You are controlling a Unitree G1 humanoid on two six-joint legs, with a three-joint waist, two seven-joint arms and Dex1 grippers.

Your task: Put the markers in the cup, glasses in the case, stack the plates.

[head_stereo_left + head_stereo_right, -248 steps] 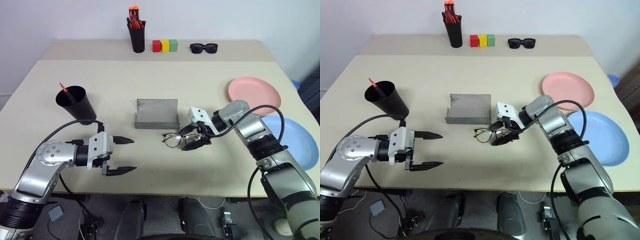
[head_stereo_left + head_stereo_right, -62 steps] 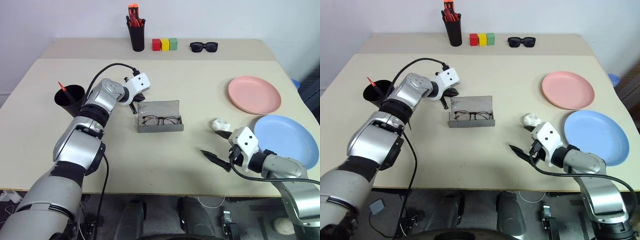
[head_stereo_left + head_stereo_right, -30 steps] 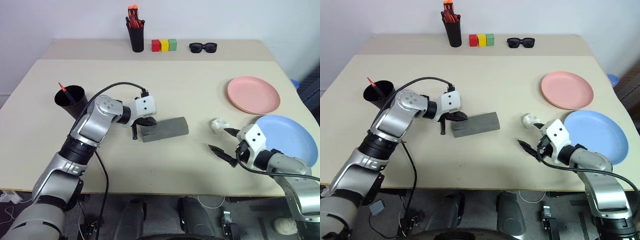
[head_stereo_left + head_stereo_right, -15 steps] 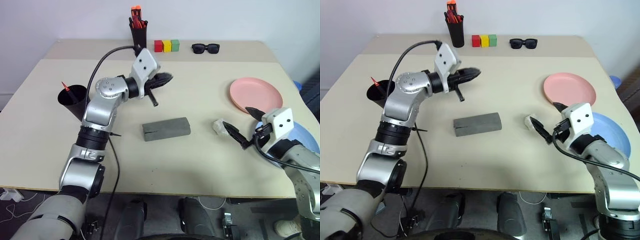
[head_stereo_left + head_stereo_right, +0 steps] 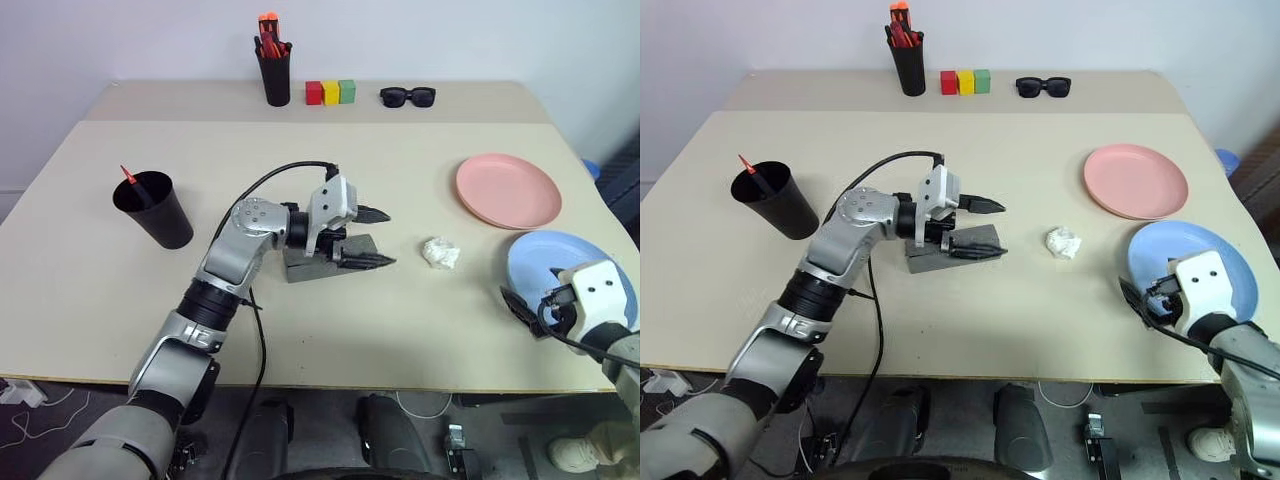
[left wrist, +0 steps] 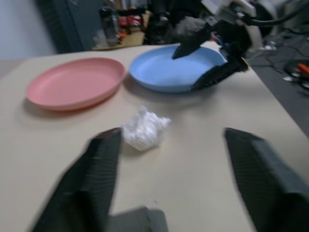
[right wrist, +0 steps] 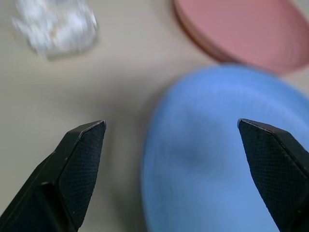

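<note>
**Case shut, both end effectors spread**

While seen from the head: left end effector point(image 5: 372, 238) released, fingers wide over the closed grey case point(image 5: 330, 262) mid-desk; right end effector point(image 5: 530, 300) released at the blue plate's point(image 5: 570, 272) near rim, by the desk's point(image 5: 300, 170) right edge; pink plate point(image 5: 507, 189) behind it; black cup point(image 5: 152, 208) with red-tipped marker point(image 5: 128, 178) near the left edge.

From the left wrist: crumpled white wad point(image 6: 144, 127) between the fingers.

From the right wrist: blue plate beneath.

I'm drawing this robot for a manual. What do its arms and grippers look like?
Silver jointed metal arms with black bands and looping black cables. A white boxy wrist block carries each gripper: left gripper, right gripper. Each has two black pointed fingers with finely textured pads.
</note>
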